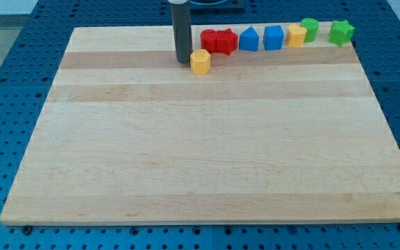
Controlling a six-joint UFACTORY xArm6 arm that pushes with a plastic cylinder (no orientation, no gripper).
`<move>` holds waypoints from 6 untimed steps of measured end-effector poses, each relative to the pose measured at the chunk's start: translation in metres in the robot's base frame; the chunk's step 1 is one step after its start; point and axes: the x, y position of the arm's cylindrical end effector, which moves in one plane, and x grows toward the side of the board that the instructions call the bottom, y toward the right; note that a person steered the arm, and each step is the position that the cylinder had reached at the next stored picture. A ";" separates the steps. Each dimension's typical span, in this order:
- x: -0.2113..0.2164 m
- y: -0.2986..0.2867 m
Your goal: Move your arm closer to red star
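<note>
The red star [226, 41] lies near the view's top edge of the wooden board [207, 153], touching a red block [209, 40] on its left. My tip [183, 62] stands just left of a yellow hexagon block [200, 61], touching or almost touching it. The tip is below and to the left of the red star, about a block's width away from the red block.
Right of the red star, along the top edge, stand a blue house-shaped block [248, 39], a blue cube [273, 37], a yellow block [296, 35], a green block [310, 29] and a green star [341, 32]. A blue pegboard [5, 104] surrounds the board.
</note>
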 end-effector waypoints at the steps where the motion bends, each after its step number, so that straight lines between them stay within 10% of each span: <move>1: -0.021 0.000; 2: -0.094 0.000; 6: -0.099 0.088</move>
